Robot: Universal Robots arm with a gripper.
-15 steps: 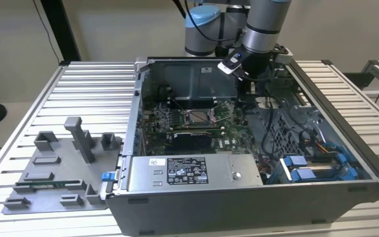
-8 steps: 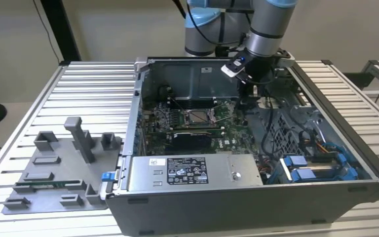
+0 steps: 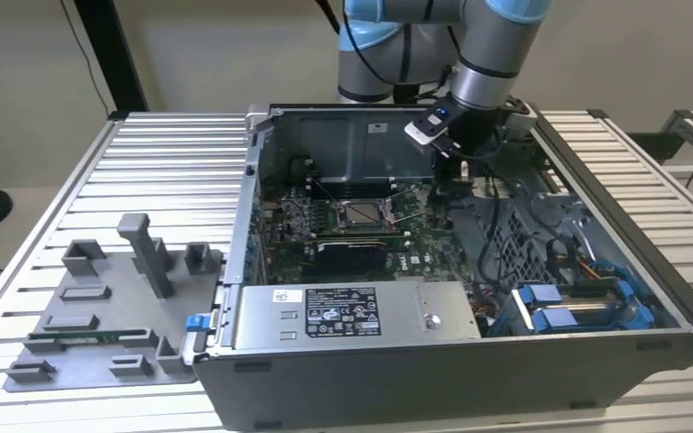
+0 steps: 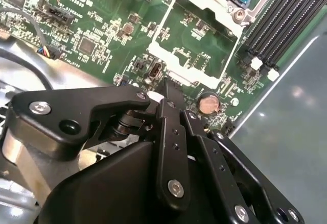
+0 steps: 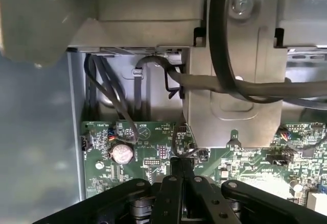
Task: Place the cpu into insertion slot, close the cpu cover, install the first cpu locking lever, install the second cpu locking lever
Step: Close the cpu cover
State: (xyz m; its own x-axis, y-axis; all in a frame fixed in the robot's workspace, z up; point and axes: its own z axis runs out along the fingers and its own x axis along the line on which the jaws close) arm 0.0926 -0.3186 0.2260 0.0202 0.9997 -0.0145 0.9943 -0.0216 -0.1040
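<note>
You are looking at an open computer case (image 3: 443,370) lying on a slatted metal table (image 3: 166,171), with the robot arm reaching down into it from the far side. The gripper (image 3: 448,183) hangs low over the green motherboard (image 3: 425,216). It is on the exterior view's right of the insertion slot (image 3: 344,213) and apart from it.

In the second wrist view, the black fingers (image 4: 171,132) are pressed together in a narrow pinch, and you can make out nothing held between them. Their tips sit just above the board, near a round coin battery (image 4: 207,103).

The slot lies near the middle of the board, a square with a silvery metal rim. Its centre shows a pale tan-grey square that may be the cpu (image 3: 364,215), though you cannot tell for sure. Long black slots (image 4: 276,15) run beside it in the second wrist view.

A grey fixture tray (image 3: 94,361) rests on the table at the exterior view's left
</note>
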